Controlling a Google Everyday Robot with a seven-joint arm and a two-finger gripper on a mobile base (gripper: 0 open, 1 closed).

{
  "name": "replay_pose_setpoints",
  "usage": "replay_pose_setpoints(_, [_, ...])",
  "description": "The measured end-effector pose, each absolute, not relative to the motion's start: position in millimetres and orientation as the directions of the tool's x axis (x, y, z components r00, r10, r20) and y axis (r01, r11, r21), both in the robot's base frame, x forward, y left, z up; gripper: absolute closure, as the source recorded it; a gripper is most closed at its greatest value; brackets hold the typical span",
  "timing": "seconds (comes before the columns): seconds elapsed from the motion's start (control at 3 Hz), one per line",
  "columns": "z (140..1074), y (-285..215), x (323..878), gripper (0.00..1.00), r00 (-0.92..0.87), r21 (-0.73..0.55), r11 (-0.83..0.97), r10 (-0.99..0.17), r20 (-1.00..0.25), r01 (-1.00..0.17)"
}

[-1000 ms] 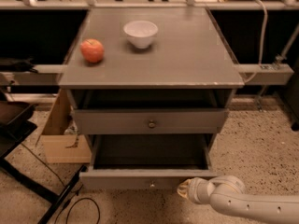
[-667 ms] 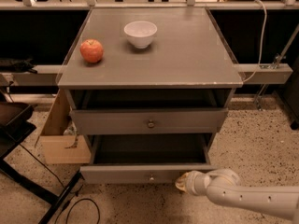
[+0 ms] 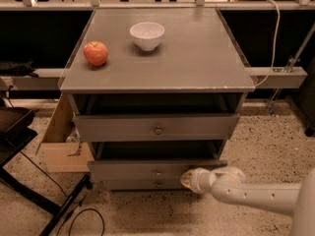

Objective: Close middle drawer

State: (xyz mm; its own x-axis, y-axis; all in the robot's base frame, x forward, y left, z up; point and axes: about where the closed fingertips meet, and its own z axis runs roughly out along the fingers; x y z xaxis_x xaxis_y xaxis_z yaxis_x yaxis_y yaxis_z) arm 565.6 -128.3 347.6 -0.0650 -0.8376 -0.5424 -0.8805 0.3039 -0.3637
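The grey cabinet (image 3: pixel 157 77) has three drawers. The middle drawer (image 3: pixel 138 170) has a low flat front and a small round knob (image 3: pixel 158 172). It stands only a little way out, just proud of the bottom drawer front (image 3: pixel 133 184). My gripper (image 3: pixel 187 179) is low at the right, its tip against the right part of the middle drawer's front. The white arm (image 3: pixel 256 195) reaches in from the lower right. The top drawer (image 3: pixel 123 128), with the taller front, is pulled partly out.
A red apple (image 3: pixel 95 53) and a white bowl (image 3: pixel 146 35) sit on the cabinet top. A cardboard box (image 3: pixel 59 146) stands at the cabinet's left. A black stand leg and cable (image 3: pixel 74 205) lie on the speckled floor at lower left.
The middle drawer has slid most of the way in; only part of its open box still shows. My gripper has moved left and forward along with its front.
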Motion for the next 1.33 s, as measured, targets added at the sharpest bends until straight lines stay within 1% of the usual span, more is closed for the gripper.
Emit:
replay_pose_setpoints(0.33, [356.2,-119.5,594.6,1.0,-0.026,-0.406,0.287,-0.843,-0.538,-0.868])
replay_pose_setpoints(1.33, [356.2,-119.4,594.6,0.3,-0.026,-0.406,0.286,-0.843,-0.538,-0.868])
